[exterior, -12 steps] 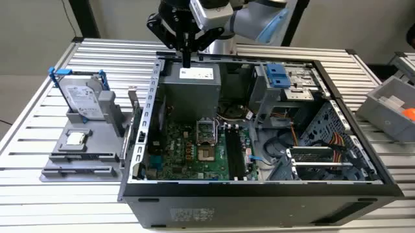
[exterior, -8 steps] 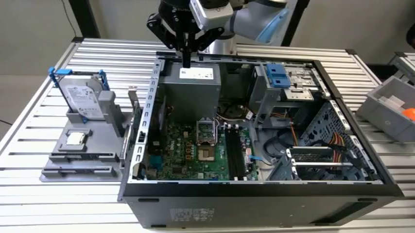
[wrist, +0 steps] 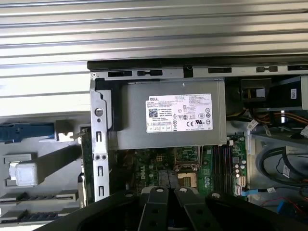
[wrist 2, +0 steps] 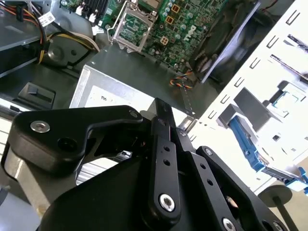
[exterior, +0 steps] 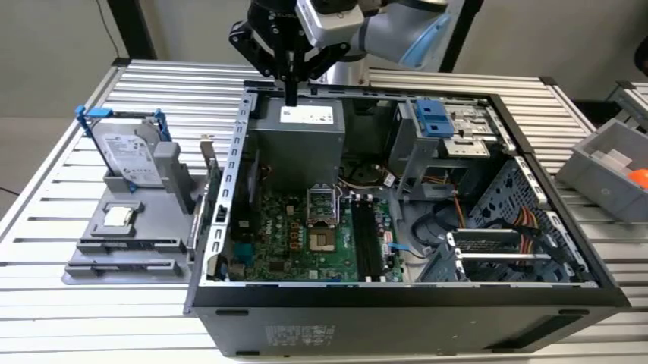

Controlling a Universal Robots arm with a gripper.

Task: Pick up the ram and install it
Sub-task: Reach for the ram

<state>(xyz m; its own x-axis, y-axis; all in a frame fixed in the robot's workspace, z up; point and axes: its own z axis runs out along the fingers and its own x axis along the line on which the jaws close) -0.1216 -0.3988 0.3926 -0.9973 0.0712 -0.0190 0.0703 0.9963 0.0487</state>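
Note:
The ram sits in the long dark holders at the grey fixture's front, beside the open computer case; in the exterior view the ram [exterior: 209, 176] is at the case's left. My gripper [exterior: 291, 95] hangs over the back edge of the power supply, fingers pointing down. It is shut with nothing in it, well behind the ram. In both wrist views the black fingers [wrist 2: 162, 120] of the gripper [wrist: 171, 191] lie close together. The motherboard's black memory slots [exterior: 366, 243] stand bare.
The silver power supply [exterior: 299, 133] fills the case's back left. On the grey fixture [exterior: 91, 254] stand a hard drive in a blue-handled frame [exterior: 132, 155] and a small square processor chip [exterior: 118, 216]. A grey bin [exterior: 608, 178] sits at the exterior view's right.

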